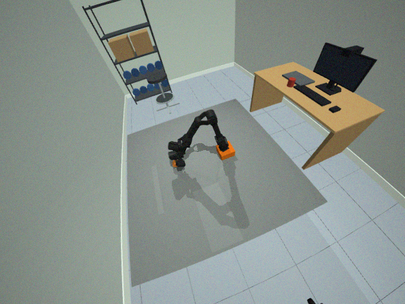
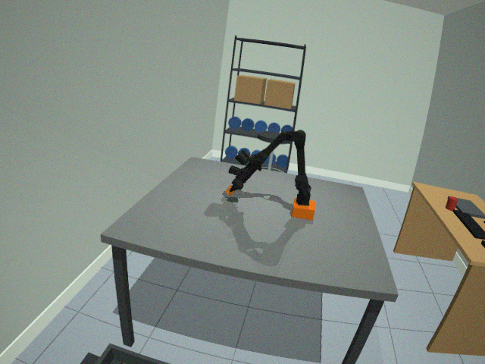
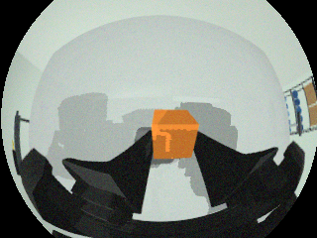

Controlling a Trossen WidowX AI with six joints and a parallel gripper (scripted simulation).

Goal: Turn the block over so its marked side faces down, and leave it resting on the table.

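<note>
Gripping the small orange block (image 1: pixel 174 163) (image 2: pixel 229 191) (image 3: pixel 173 141), your gripper (image 1: pixel 177 163) (image 2: pixel 232 189) (image 3: pixel 172 134) has its fingers clamped on two opposite sides. In the exterior view, you'll find the block at about ten o'clock from the arm's orange base (image 1: pixel 227 154) (image 2: pixel 303 213), tilted and just above the grey table (image 1: pixel 209 192) (image 2: pixel 250 243), with a dark shadow at six o'clock from it. Your wrist view shows a paler mark on the face toward the camera. From above, the desk (image 1: pixel 354 114) (image 2: pixel 434 223) stands at about two o'clock from your table.
</note>
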